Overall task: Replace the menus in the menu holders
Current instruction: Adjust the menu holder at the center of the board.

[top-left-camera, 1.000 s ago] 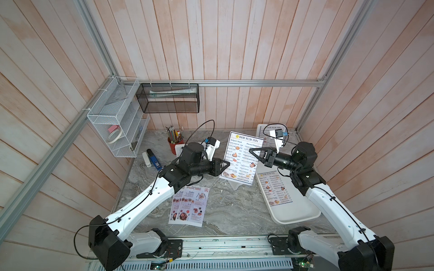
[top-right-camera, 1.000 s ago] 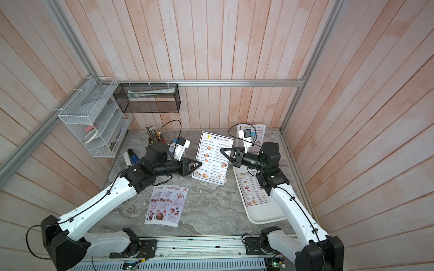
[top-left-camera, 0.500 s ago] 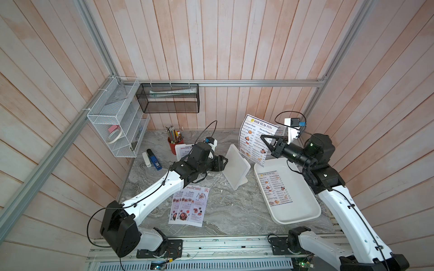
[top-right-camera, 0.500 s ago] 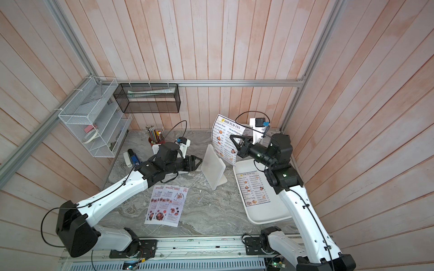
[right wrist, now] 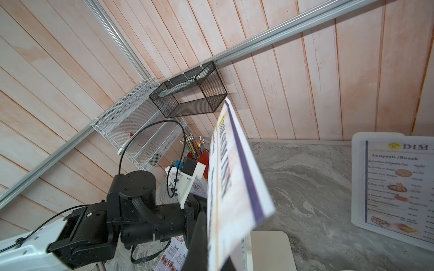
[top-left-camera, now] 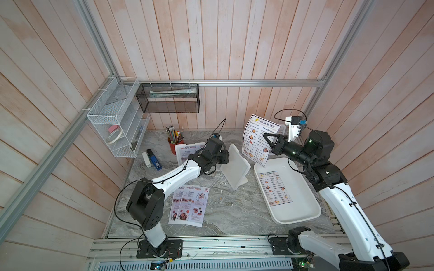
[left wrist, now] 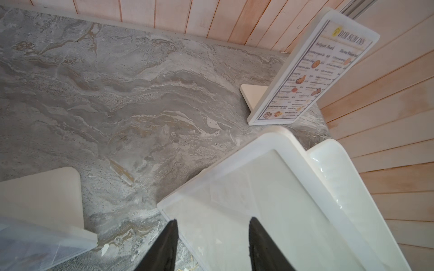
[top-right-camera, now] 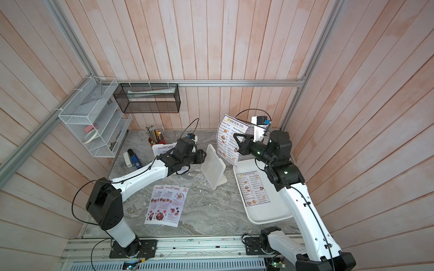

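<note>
While a menu (top-left-camera: 252,145) is clamped in the right pincer (top-left-camera: 265,136) over the tray (top-left-camera: 303,199), an empty menu holder (top-left-camera: 236,170) is stood beside it. The left pincer (left wrist: 213,220) is spread apart

Both top views look down on the whole table (top-left-camera: 223,211); wrist cameras sit close.

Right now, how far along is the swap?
Done: back-left holder shows a Special Menu; one Dim Sum Inn sheet lies in the tray. In hand: right gripper pinches another sheet; middle holder stands empty. To do: load it from the two loose Special Menus, then swap the back-right holder.
</note>
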Robot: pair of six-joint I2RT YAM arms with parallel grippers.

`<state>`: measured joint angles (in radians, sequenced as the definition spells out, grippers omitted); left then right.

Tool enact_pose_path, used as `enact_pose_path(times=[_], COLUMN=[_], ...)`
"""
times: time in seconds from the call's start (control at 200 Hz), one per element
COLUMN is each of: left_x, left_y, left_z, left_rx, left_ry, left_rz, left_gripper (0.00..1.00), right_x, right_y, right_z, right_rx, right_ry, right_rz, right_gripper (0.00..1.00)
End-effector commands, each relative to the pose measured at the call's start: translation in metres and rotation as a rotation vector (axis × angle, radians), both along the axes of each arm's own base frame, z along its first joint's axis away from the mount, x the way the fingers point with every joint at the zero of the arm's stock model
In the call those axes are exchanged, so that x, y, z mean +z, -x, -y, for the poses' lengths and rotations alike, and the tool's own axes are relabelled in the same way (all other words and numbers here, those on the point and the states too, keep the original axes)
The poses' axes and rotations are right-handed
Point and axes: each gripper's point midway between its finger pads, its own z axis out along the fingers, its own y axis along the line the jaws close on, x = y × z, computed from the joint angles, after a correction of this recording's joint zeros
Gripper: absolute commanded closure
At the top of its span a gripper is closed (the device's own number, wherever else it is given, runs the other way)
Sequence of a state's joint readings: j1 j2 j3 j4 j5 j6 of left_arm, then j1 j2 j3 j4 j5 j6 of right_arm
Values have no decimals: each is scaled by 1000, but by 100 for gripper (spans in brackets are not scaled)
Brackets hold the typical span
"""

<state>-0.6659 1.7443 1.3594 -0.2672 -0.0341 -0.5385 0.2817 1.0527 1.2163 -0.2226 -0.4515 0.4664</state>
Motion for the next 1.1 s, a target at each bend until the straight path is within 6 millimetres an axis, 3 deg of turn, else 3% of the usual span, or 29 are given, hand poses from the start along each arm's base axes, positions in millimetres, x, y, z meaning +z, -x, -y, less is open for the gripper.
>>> enact_pose_path(times=[0.0, 0.195, 0.4, 0.77, 1.095], left_x=[8, 5, 1, 34, 39], left_y=[-15, -23, -26, 14, 33], left_z=[7, 17, 18, -19, -36], left_rx=[11, -11, -31, 10, 36], left_ry=[12, 3, -29, -52, -86], left_rz=[49, 57, 60, 79, 81], left_gripper=[49, 49, 48, 45, 45], right_x=[-1, 6, 1, -8, -14], right_y=[1, 0, -5, -7, -7], right_z=[4, 4, 0, 1, -4], right_rx=[-27, -31, -19, -27, 1], right_ry=[19, 7, -13, -7, -4], right_rz=[-3, -2, -27, -52, -69], right_gripper=[100, 100, 100, 100, 100])
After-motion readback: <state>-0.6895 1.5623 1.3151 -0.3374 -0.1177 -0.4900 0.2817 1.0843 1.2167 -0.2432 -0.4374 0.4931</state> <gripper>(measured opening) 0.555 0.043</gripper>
